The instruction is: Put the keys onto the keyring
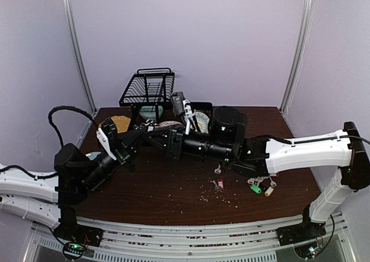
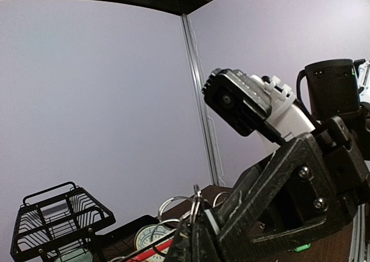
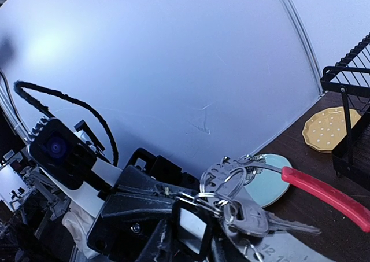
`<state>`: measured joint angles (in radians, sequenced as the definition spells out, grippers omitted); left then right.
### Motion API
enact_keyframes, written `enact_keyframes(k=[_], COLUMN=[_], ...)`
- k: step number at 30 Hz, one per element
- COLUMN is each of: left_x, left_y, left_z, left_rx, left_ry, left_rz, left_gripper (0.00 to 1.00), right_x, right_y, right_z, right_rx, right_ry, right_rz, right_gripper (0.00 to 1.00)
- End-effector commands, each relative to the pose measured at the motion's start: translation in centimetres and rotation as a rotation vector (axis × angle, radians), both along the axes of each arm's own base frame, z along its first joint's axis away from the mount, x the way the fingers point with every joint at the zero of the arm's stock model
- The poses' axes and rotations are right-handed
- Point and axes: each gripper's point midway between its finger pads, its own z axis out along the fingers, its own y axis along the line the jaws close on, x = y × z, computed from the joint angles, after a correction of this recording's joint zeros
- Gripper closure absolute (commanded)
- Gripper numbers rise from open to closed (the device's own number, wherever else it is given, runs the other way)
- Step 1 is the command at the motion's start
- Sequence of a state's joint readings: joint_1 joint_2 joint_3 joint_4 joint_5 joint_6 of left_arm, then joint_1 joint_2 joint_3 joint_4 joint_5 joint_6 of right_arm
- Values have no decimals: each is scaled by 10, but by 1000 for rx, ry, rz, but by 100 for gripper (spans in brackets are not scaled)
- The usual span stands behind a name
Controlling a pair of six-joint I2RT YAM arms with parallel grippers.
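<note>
Two claws meet at the keyring (image 3: 324, 194): left claw (image 2: 193, 230) clenches it, right claw (image 3: 191, 232) unclear; threading the key (image 3: 248, 218) likely needs ring alignment.

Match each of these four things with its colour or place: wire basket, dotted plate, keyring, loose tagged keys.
Things:
1. wire basket
2. dotted plate
3. keyring
4. loose tagged keys

Colour or place:
A. lying on the table beside the right arm
B. yellow
C. black
D. lifted off the table, one arc red

Pairs: 1-C, 2-B, 3-D, 4-A
</note>
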<state>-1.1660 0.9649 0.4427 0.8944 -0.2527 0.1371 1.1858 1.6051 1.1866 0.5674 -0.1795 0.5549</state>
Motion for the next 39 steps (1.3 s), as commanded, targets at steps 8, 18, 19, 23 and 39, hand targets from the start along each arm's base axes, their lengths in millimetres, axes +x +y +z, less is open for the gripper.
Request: enact_keyframes(k=[8,18,19,23,39], left_x=[-13,-16,-15,-15,-14], left_y=[8,0,-1,0,0], left_z=[30,36,36,35,26], left_rx=[-124,-125,-123,-124,-60], left_ry=[-6,42,45,52,34], left_rz=[-54,-113,-113,-110,-89], left_gripper=[100,100,100,100,100], right_x=[-1,-15,-15,-14,-69], right_y=[-6,-7,-8,-11,-57], right_z=[-5,-34,-34,-32,1], right_rx=[-82,-220,-220,-228,-286], right_ry=[-44,-81,-88,-117,-321], right_rz=[18,98,95,85,301], right_gripper=[93,95,95,95,69])
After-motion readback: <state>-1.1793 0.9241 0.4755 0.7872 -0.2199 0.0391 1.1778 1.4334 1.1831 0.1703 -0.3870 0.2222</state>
